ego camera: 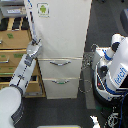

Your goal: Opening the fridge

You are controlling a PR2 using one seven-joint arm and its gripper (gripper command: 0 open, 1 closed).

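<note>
The fridge [62,30] stands tall and off-white in the middle of the exterior view. Its large upper door carries a small green-figure sticker [43,8]. Below it are two drawers with curved silver handles, the upper [60,63] and the lower [61,81]. My arm reaches up from the lower left corner. Its gripper [36,46] sits at the lower left edge of the upper door, touching or very close to it. The fingers are too small and blurred to tell whether they are open or shut. A thin dark line runs along the door's left edge.
A tan wooden drawer cabinet [12,45] stands just left of the fridge, right behind my arm. A white-and-blue rounded robot [116,67] stands on the exterior view's right, with cables [86,75] on the dark floor beside it.
</note>
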